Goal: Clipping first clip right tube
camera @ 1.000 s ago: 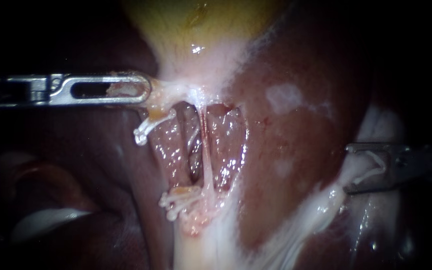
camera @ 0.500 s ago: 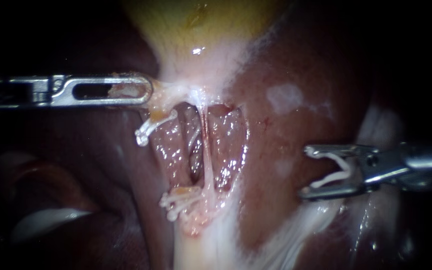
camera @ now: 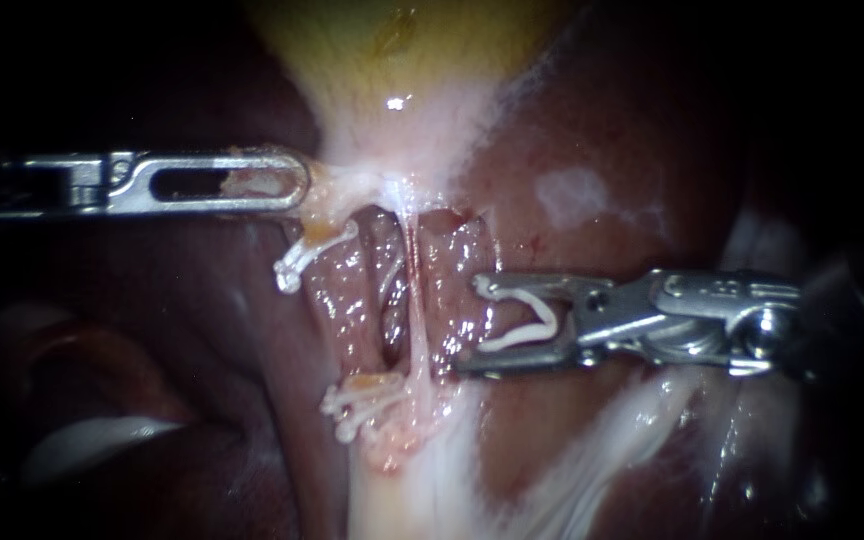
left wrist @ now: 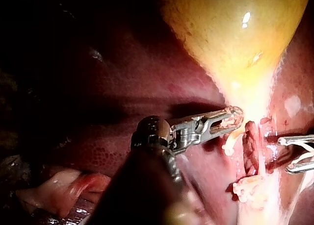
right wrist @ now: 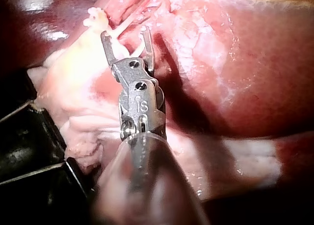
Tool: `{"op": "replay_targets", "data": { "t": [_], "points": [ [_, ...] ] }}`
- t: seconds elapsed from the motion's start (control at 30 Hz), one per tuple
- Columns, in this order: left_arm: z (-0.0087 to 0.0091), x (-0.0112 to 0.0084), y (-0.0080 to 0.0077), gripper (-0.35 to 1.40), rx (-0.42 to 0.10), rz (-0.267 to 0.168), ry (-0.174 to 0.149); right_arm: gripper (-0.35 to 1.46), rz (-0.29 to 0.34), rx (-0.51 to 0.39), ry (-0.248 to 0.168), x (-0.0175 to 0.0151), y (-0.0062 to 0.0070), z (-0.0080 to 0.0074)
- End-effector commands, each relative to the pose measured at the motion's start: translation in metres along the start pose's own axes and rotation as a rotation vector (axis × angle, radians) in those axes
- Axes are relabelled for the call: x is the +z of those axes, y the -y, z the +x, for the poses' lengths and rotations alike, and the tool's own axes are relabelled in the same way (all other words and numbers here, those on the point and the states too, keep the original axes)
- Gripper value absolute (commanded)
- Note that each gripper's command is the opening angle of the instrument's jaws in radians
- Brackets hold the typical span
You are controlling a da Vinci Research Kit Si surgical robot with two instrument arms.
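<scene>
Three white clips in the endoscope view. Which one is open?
The clip held in the right instrument's jaws: its legs are spread. The upper clip and lower clip are pinched shut on tissue.

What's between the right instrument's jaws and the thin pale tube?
Only a narrow strip of wet red tissue; the right instrument, gripping a clip, is just short of the tube. Endoscope view.

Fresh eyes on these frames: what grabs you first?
The right instrument, its spread jaws carrying a white clip, sits just beside the thin tube at the endoscope view's centre. Above glows the yellow gallbladder, whose pale neck the left instrument grips. Other clips sit on tissue left of that tube.
</scene>
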Motion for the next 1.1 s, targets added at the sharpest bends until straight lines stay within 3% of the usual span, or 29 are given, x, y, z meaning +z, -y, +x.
{"op": "replay_targets", "data": {
  "t": [0.03,0.4,0.63,0.77,1.1],
  "points": [
    [0.0000,0.0000,0.0000,-0.35,0.000,0.000,0.000,0.49,0.005,0.005,-0.001,0.0005,-0.0002,-0.0002],
    [0.0000,0.0000,0.0000,-0.35,0.000,0.000,0.000,0.49,0.040,0.048,-0.005,0.0047,-0.0018,-0.0032],
    [0.0000,0.0000,0.0000,-0.35,0.000,0.000,0.000,0.49,0.036,0.054,-0.006,0.0055,-0.0026,-0.0040],
    [0.0000,0.0000,0.0000,-0.35,0.000,0.000,0.000,0.49,0.066,0.079,-0.012,0.0062,-0.0026,-0.0041],
    [0.0000,0.0000,0.0000,-0.35,0.000,0.000,0.000,0.49,0.182,0.171,-0.108,0.0085,-0.0023,-0.0038]
  ]
}}
